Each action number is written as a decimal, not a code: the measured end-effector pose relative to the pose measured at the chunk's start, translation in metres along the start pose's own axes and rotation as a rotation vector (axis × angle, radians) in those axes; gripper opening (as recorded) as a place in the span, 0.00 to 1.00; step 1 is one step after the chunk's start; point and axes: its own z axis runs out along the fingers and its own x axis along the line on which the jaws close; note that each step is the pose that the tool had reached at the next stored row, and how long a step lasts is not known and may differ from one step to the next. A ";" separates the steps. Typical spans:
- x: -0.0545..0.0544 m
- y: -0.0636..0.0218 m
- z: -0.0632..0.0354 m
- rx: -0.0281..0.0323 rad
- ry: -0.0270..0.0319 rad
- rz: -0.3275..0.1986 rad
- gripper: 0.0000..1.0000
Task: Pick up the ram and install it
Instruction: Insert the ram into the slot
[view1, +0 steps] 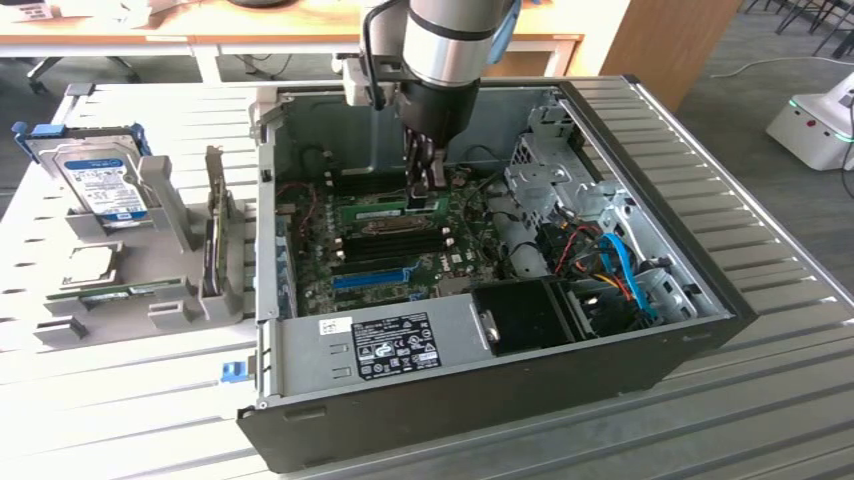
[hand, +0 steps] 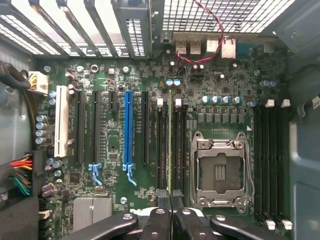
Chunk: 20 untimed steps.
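**Ram held on edge at a memory slot inside the open case**

The end effector (view1: 424, 192) (hand: 170, 196) is seen lowered into the open computer case (view1: 467, 400), its fingers clenched together on one end of the ram (view1: 378, 210) (hand: 170, 140). The ram is held upright on its long edge, in line with a black memory slot of the motherboard (hand: 200, 100), and its pale label is turned toward the exterior view. Whether the stick is fully seated in the slot cannot be told. In the wrist view the ram is seen edge-on as a thin green line between the black slots, with the empty processor socket (hand: 218, 170) just beside that bank. The blue long slot (view1: 371, 278) (hand: 128, 130) lies a few slots off on the ram's other side, apart from it. The case lies on its side around the middle of the slatted desk (view1: 134, 420). Toward the desk's edge at the exterior view's left, a hard drive (view1: 110, 185) with a blue label is stood in a grey holder, well apart from the end effector.
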 end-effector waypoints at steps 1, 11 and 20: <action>0.000 -0.0001 0.0016 0.0000 0.0000 0.000 0.12; 0.000 -0.0008 0.0152 -0.0001 0.0001 0.000 0.12; 0.000 -0.0021 0.0158 0.0000 0.0000 0.000 0.12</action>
